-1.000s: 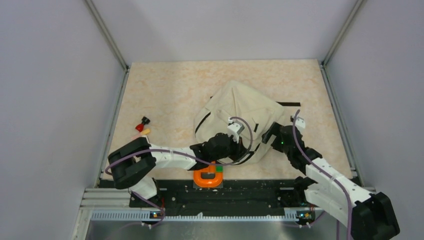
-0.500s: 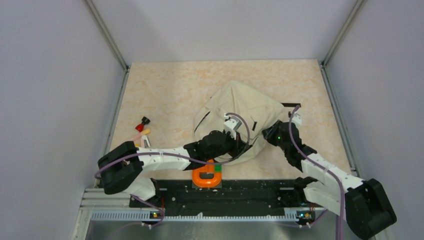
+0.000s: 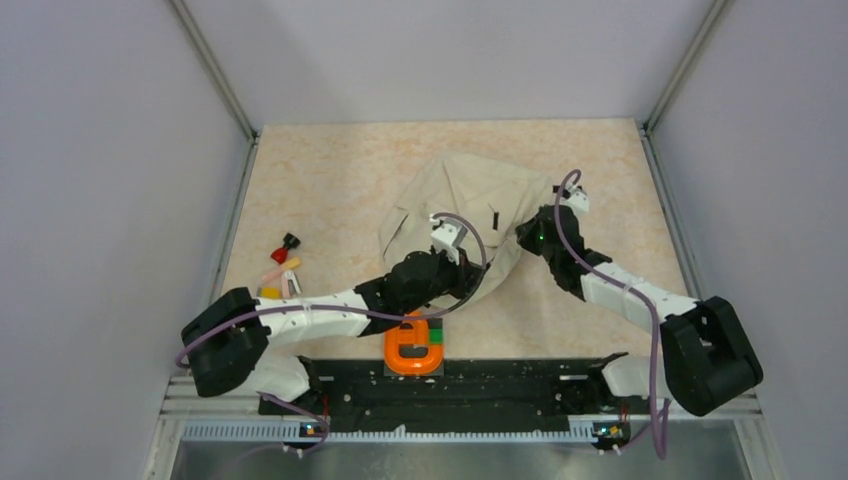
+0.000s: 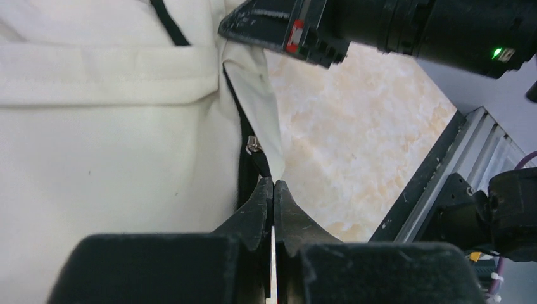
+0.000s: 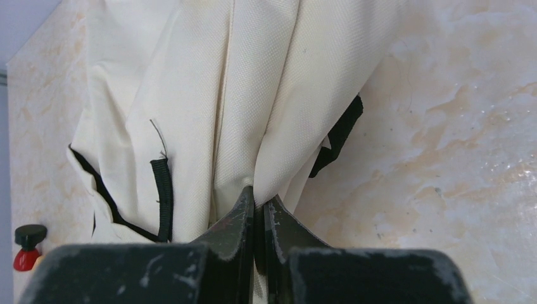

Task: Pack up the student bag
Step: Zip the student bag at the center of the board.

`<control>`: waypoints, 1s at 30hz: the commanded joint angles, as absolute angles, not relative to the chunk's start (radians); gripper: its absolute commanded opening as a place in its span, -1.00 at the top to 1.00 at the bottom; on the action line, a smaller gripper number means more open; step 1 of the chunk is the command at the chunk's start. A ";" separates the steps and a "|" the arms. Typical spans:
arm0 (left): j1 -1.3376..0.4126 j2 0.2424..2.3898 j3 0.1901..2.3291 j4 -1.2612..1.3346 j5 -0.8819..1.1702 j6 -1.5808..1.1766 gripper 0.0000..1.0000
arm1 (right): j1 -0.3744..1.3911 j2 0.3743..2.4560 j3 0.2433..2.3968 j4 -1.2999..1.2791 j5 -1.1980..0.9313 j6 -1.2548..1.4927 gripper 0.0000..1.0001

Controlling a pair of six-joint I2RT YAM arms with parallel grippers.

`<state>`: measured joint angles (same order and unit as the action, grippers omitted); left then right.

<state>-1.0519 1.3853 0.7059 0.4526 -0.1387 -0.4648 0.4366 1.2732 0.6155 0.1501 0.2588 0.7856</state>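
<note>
On the marbled table (image 3: 330, 180), the student bag (image 3: 480, 195) is pinched within left gripper (image 4: 273, 190) and right gripper (image 5: 258, 206); opening is judged underway, and pulling apart is required.

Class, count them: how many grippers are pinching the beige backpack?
2. The left gripper pinches the beige backpack's black zipper pull towards its near side; the right gripper pinches a fabric fold at its right edge.

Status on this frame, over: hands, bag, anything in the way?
Left hand shut on zipper pull of student bag. Right hand shut on a fabric fold. Bag slumped on table, nothing in the way seen.
</note>
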 commanded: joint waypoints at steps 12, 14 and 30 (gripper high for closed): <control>-1.061 1.299 0.513 0.559 -0.192 -0.551 1.00 | 0.389 1.355 0.702 0.348 0.537 0.813 1.00; -1.060 1.271 0.493 0.534 -0.216 -0.563 1.00 | 0.382 1.366 0.703 0.354 0.541 0.813 1.00; -1.060 1.304 0.491 0.602 -0.175 -0.560 1.00 | 0.352 1.287 0.737 0.068 0.122 0.648 -0.35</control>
<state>-1.0554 1.2686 0.4492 0.5251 -0.1982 -0.5697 0.3626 1.3949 0.7074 0.1600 0.2485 0.6907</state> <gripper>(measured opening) 0.011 0.537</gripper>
